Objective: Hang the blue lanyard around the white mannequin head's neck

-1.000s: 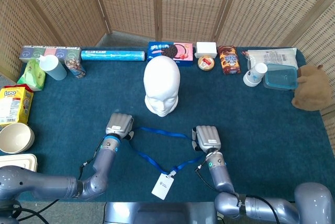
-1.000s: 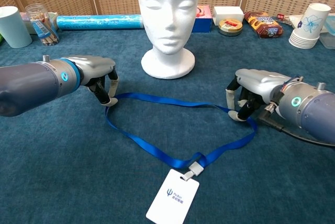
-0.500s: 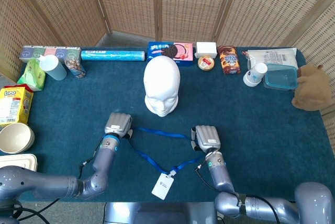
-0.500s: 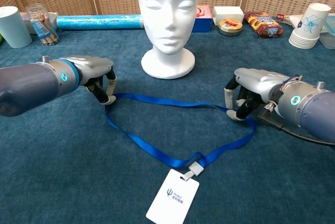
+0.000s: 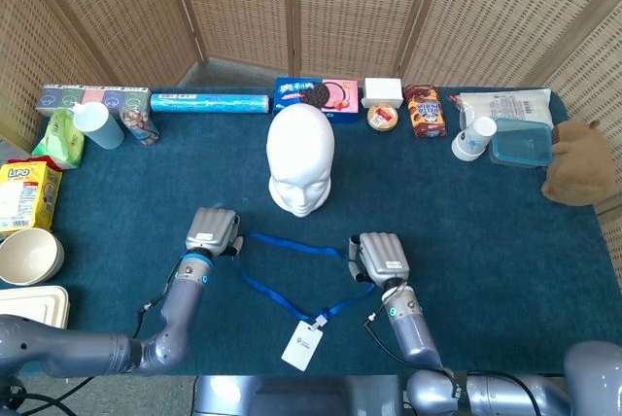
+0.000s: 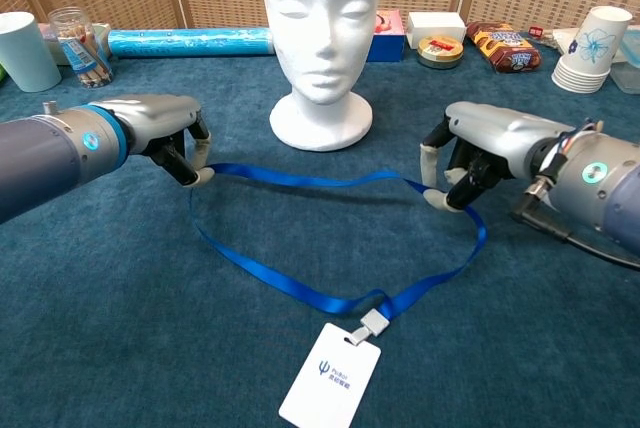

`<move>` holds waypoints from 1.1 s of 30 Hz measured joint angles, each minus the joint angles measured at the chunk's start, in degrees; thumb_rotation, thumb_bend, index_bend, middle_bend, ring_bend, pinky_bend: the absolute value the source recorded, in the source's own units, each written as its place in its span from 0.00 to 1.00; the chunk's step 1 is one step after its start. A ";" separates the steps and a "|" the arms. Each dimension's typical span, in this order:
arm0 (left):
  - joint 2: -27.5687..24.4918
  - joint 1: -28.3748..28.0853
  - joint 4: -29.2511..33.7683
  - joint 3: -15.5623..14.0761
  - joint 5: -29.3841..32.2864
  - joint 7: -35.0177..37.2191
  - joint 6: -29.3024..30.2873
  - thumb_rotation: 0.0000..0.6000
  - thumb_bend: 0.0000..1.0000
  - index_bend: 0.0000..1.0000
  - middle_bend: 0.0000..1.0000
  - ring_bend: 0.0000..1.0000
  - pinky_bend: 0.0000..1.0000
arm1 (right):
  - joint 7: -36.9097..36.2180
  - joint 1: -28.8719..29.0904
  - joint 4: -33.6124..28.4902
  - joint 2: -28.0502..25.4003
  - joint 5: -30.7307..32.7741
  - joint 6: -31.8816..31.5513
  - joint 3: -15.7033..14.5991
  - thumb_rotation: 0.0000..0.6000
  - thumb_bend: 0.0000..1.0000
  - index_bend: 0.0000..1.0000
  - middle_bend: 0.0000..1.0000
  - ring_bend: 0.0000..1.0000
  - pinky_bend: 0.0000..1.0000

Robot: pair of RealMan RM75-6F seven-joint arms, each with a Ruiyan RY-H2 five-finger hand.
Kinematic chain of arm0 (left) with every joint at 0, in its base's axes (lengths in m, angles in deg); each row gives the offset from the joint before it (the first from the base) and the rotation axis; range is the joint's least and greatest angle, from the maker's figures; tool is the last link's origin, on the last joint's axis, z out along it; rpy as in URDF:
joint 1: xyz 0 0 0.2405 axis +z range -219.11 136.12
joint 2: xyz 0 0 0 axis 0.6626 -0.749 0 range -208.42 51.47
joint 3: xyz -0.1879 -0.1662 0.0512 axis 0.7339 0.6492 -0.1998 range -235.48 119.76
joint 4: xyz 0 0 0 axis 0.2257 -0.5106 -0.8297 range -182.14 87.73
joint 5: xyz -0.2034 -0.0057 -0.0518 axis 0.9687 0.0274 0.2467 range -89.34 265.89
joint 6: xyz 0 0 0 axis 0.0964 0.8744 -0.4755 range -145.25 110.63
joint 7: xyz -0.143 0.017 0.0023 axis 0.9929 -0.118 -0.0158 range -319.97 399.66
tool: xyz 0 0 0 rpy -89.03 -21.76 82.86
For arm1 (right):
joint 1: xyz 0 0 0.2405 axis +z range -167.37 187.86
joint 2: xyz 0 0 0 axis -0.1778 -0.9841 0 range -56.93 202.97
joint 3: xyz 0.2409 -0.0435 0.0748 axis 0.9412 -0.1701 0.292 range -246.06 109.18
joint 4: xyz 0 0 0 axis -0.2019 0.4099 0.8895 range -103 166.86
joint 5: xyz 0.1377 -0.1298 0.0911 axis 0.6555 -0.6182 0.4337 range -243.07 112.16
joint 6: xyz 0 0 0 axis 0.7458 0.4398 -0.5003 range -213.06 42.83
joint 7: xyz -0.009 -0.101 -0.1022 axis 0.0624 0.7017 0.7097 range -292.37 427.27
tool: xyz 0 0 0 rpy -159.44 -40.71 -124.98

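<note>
head view: my left hand and right hand each pinch blue lanyard, nudged up since before. chest view: strap now lifted off counter, stretched before mannequin head; badge flat.

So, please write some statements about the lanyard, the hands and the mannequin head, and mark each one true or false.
1. The blue lanyard already hangs around the white mannequin head. False: it is in front of the head.
2. Both the left hand and the right hand grip the strap. True.
3. The white badge lies on the table. True.
4. The mannequin head lies on its side. False: it stands upright.
</note>
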 measured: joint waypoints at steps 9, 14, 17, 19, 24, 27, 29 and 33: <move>-2.92 4.20 4.05 -1.01 -8.87 6.94 3.31 0.87 0.44 0.67 1.00 1.00 1.00 | -1.30 -1.52 -7.37 -3.11 -5.56 -2.50 -1.15 1.00 0.49 0.63 0.95 1.00 1.00; -7.52 8.11 9.73 -1.21 -16.42 13.60 6.91 0.87 0.44 0.67 1.00 1.00 1.00 | -2.82 -2.79 -14.91 -6.69 -11.77 -4.08 -1.84 1.00 0.48 0.63 0.96 1.00 1.00; -11.60 10.50 13.69 -1.11 -21.16 17.71 8.45 0.87 0.44 0.67 1.00 1.00 1.00 | -4.18 -3.73 -19.92 -10.34 -15.93 -4.76 -2.16 1.00 0.48 0.63 0.96 1.00 1.00; -13.94 11.67 15.99 -0.72 -22.75 20.17 8.92 0.86 0.44 0.67 1.00 1.00 1.00 | -4.90 -4.27 -22.41 -12.57 -18.06 -5.18 -2.19 1.00 0.48 0.63 0.96 1.00 1.00; -19.83 14.45 21.10 1.26 -27.25 25.36 10.28 0.87 0.44 0.67 1.00 1.00 1.00 | -7.02 -5.62 -28.02 -17.94 -22.07 -5.96 -1.80 1.00 0.48 0.63 0.96 1.00 1.00; -22.32 15.81 23.26 2.71 -29.71 27.65 11.50 0.87 0.44 0.67 1.00 1.00 1.00 | -9.14 -6.07 -30.20 -20.82 -22.82 -5.67 -1.06 1.00 0.48 0.64 0.96 1.00 1.00; -23.59 16.38 24.22 3.73 -31.02 28.51 12.06 0.87 0.44 0.67 1.00 1.00 1.00 | -10.64 -6.20 -31.35 -22.76 -22.92 -5.25 -0.09 1.00 0.48 0.64 0.96 1.00 1.00; -25.54 16.83 25.94 5.29 -31.99 29.15 12.36 0.87 0.44 0.67 1.00 1.00 1.00 | -13.67 -6.28 -33.00 -25.99 -22.79 -4.29 2.01 1.00 0.49 0.64 0.96 1.00 1.00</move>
